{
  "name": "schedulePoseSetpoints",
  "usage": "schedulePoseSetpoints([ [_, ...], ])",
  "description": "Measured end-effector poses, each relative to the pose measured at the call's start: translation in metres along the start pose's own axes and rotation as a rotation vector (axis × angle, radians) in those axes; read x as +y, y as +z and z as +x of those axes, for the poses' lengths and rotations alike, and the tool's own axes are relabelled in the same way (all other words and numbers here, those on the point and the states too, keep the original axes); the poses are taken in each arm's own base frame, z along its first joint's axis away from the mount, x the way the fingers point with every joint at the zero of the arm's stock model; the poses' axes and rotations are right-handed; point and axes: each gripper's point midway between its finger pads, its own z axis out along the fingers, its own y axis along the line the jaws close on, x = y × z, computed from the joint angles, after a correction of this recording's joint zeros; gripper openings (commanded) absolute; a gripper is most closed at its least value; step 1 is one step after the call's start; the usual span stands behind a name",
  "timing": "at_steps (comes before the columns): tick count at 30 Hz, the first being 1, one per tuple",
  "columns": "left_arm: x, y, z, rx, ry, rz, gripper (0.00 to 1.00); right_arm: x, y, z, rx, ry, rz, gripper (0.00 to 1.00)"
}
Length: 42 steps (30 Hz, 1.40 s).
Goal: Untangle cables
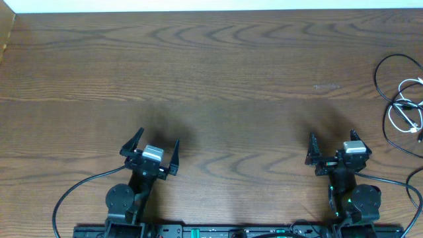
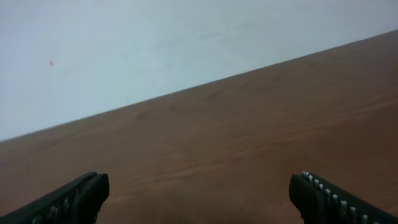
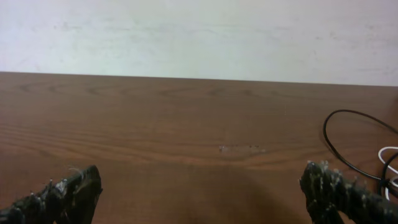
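A tangle of cables lies at the table's far right edge: black loops (image 1: 385, 76) and a white cable (image 1: 404, 114) crossing them, partly cut off by the frame. In the right wrist view a black loop (image 3: 329, 146) and a bit of the white cable (image 3: 389, 152) show at the right edge. My left gripper (image 1: 149, 145) is open and empty at the front left, far from the cables. My right gripper (image 1: 332, 141) is open and empty at the front right, short of the tangle and to its left. Both show spread fingers in the wrist views (image 2: 199, 196) (image 3: 200, 190).
The wooden table (image 1: 218, 73) spreads across the view, with a pale wall beyond its far edge (image 3: 199, 31). A small pale scuff (image 1: 326, 86) marks the wood. The arms' thick black wires (image 1: 73, 192) trail by the bases at the front edge.
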Motion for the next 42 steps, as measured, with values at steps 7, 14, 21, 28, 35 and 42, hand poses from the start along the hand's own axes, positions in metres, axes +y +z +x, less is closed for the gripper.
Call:
schedulePoseSetpoints([
  [7,0.0,0.0,0.0,0.002,-0.003,0.0,0.98,0.0,0.0,0.0,0.0,0.0,0.0,0.99],
  [14,0.017,-0.001,0.004,0.023,-0.102,-0.098,0.98,0.0,0.0,0.0,0.0,0.0,0.0,0.99],
  [21,0.032,-0.004,0.01,0.035,-0.232,-0.193,0.98,0.0,0.0,0.0,0.0,0.0,0.0,0.99],
  [28,0.032,-0.004,0.011,0.032,-0.279,-0.197,0.98,0.0,0.0,0.0,0.0,0.0,0.0,0.99],
  [35,0.022,-0.002,0.009,0.03,-0.28,-0.156,0.98,0.0,0.0,0.0,0.0,0.0,0.0,0.99],
  [42,0.02,-0.002,0.008,0.029,-0.279,-0.144,0.98,0.0,0.0,0.0,0.0,0.0,0.0,0.99],
])
